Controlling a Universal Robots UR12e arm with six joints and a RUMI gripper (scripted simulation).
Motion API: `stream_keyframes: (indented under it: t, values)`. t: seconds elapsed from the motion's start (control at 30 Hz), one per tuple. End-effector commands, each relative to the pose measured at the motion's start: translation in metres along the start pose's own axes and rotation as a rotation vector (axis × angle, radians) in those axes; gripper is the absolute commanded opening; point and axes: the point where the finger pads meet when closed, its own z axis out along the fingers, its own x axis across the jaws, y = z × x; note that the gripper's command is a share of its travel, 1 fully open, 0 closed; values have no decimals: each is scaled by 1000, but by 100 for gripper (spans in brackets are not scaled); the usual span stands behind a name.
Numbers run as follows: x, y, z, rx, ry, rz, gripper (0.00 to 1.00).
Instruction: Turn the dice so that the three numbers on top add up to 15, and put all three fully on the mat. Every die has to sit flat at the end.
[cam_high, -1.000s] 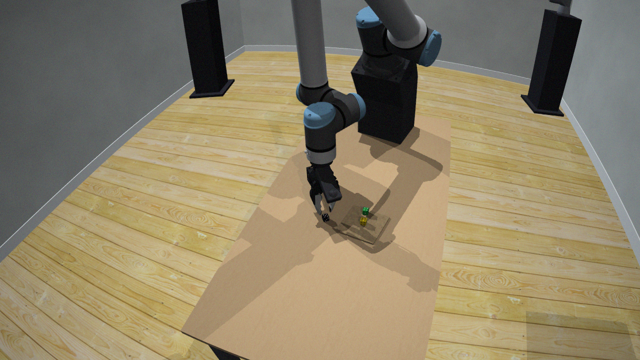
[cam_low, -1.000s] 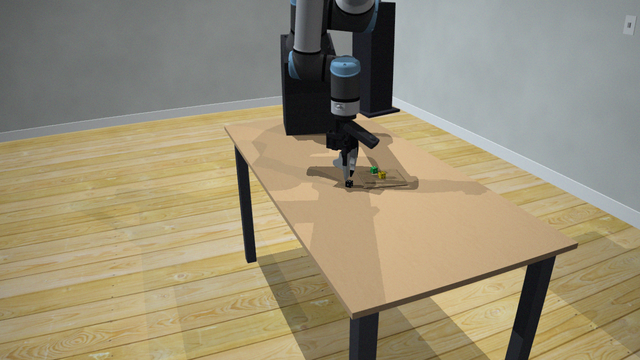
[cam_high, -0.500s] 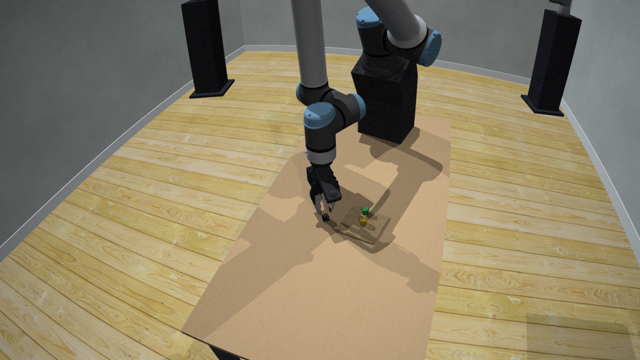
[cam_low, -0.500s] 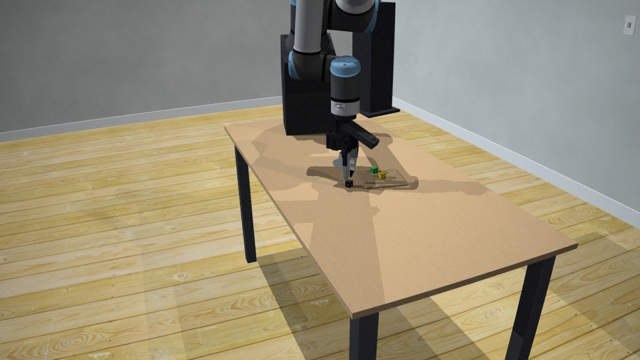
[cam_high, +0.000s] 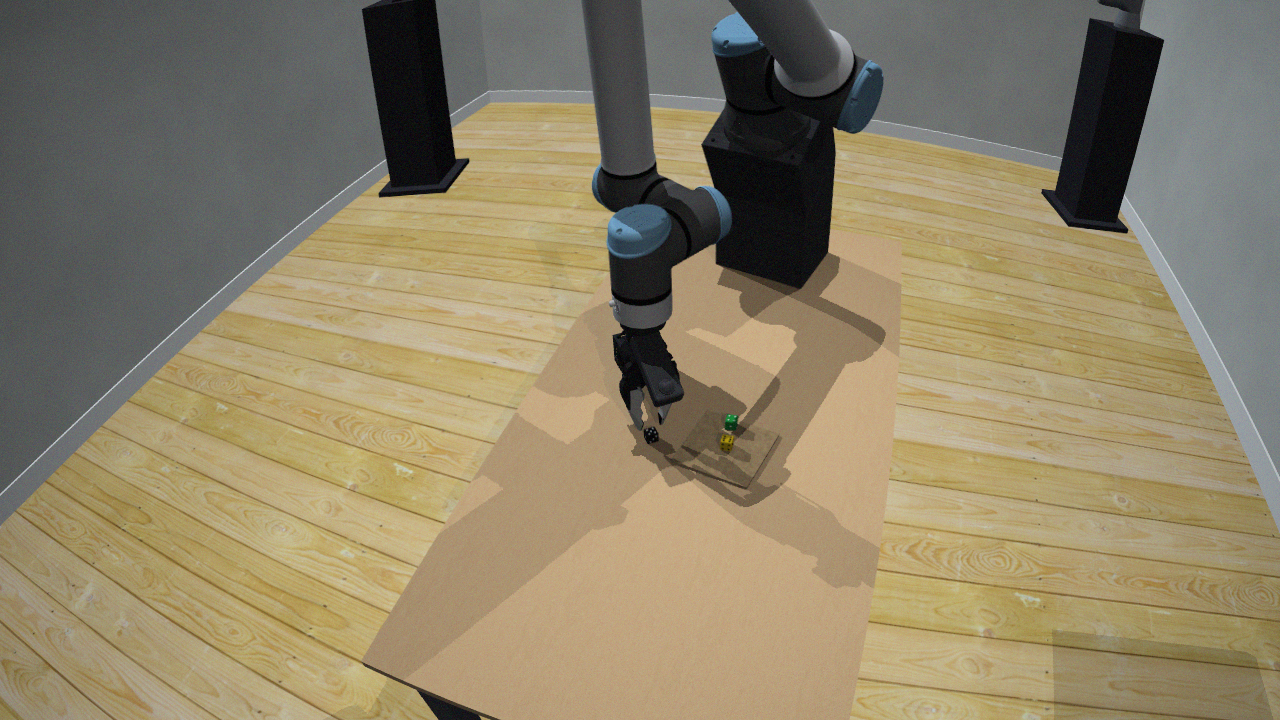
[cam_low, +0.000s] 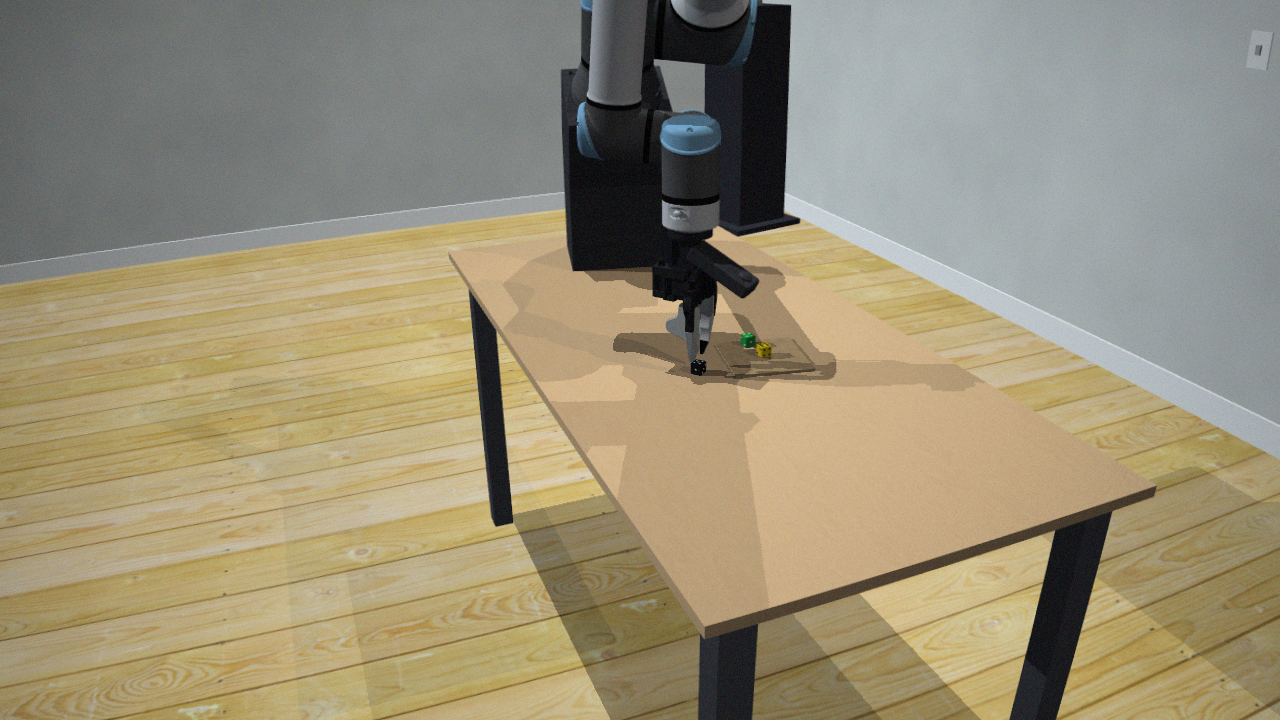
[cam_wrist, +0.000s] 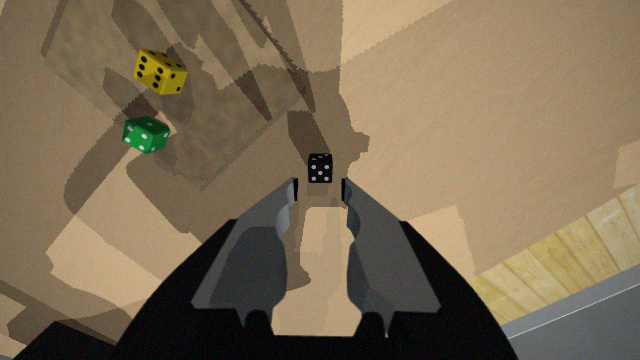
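Observation:
A black die (cam_high: 651, 435) (cam_low: 698, 366) (cam_wrist: 320, 168) with white pips sits flat on the bare table, just off the near-left side of the brown mat (cam_high: 751, 461) (cam_low: 792, 360) (cam_wrist: 225, 120). A yellow die (cam_high: 728, 441) (cam_low: 764, 350) (cam_wrist: 160, 71) sits on the mat. A green die (cam_high: 731, 420) (cam_low: 746, 339) (cam_wrist: 145, 134) sits at the mat's far edge. My gripper (cam_high: 649, 419) (cam_low: 700, 351) (cam_wrist: 319, 179) hangs just above the black die. Its fingers stand a little apart, wider than the die, with nothing between them.
The tan table (cam_high: 626, 582) (cam_low: 850, 465) carries the robot's black base (cam_high: 769, 197) at its far end. Two black pillars (cam_high: 411, 98) (cam_high: 1105, 125) stand on the wooden floor beyond. The table's left edge lies a short way from the black die.

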Motion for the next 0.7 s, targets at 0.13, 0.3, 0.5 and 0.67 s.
stream_keyframes:
  t: [0.13,0.3,0.5,0.67]
  values:
    - [0,0,0,0,1,0,21]
    - [0,0,1,0,1,0,21]
    - [0,0,5,0,1,0,21]
    - [0,0,12,0,1,0,21]
